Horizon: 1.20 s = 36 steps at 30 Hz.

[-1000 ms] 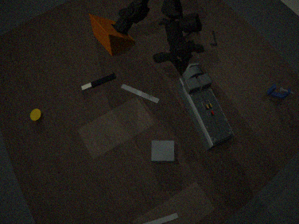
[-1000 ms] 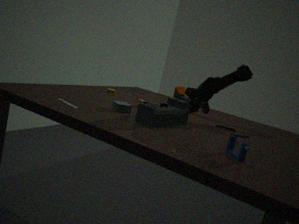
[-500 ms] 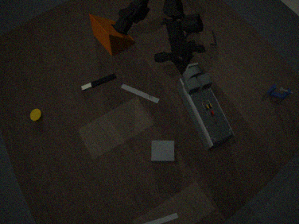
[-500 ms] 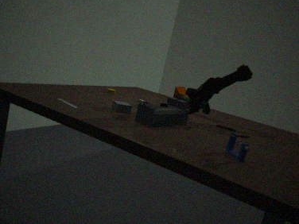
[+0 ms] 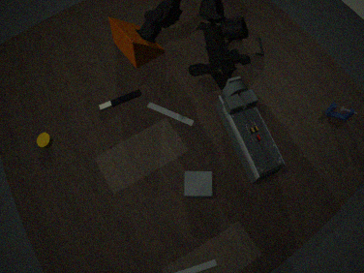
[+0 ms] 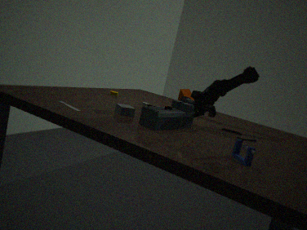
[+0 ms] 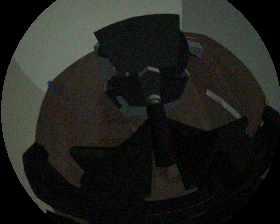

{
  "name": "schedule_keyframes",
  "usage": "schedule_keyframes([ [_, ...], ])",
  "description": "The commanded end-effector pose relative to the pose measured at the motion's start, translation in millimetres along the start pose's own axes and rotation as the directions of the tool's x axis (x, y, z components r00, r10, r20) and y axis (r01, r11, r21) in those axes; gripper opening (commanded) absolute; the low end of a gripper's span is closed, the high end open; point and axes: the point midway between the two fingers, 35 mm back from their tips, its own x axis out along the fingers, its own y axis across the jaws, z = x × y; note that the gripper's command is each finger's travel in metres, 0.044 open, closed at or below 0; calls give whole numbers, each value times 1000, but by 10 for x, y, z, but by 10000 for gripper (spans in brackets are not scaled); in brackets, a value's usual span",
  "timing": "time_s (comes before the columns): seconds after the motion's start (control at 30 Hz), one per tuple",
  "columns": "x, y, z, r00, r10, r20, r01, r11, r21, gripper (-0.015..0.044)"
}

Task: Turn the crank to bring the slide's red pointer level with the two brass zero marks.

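Observation:
The grey machine (image 5: 246, 142) (image 6: 167, 120) stands on the table, its long slide face up. The red pointer (image 5: 258, 137) sits a little off the two brass zero marks (image 5: 254, 129), on the side of the machine's far end from the arm; it is not level with them. My gripper (image 5: 223, 83) (image 7: 155, 121) is at the machine's crank end. In the wrist view it is shut on the dark crank handle (image 7: 160, 132), which runs between the fingers from a light metal joint. A dark curved housing hides the slide in the wrist view; the handle is hard to see in the top and exterior views.
An orange wedge (image 5: 127, 41) (image 6: 185, 94) stands near the arm. A black-and-white stick (image 5: 120, 100), a pale bar (image 5: 170, 114), a grey block (image 5: 197, 183) (image 6: 125, 110) and a yellow disc (image 5: 44, 139) lie to one side. A blue bracket (image 5: 339, 114) (image 6: 241, 157) is on the other.

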Motion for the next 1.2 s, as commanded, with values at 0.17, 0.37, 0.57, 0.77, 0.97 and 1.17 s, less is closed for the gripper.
schedule_keyframes([
  [0.17, 0, 101, -2, 1000, 24, -8, -24, 1000, -12, 0],
  [0.37, -3, 110, 1, 1000, 24, -8, -24, 1000, -12, 0],
  [0.57, -5, 119, 2, 1000, 24, -8, -24, 1000, -12, 0],
  [0.77, -8, 128, 4, 1000, 24, -8, -24, 1000, -12, 0],
  [0.97, -11, 136, 6, 1000, 24, -8, -24, 1000, -12, 0],
  [1.17, -13, 143, 7, 1000, 24, -8, -24, 1000, -12, 0],
])
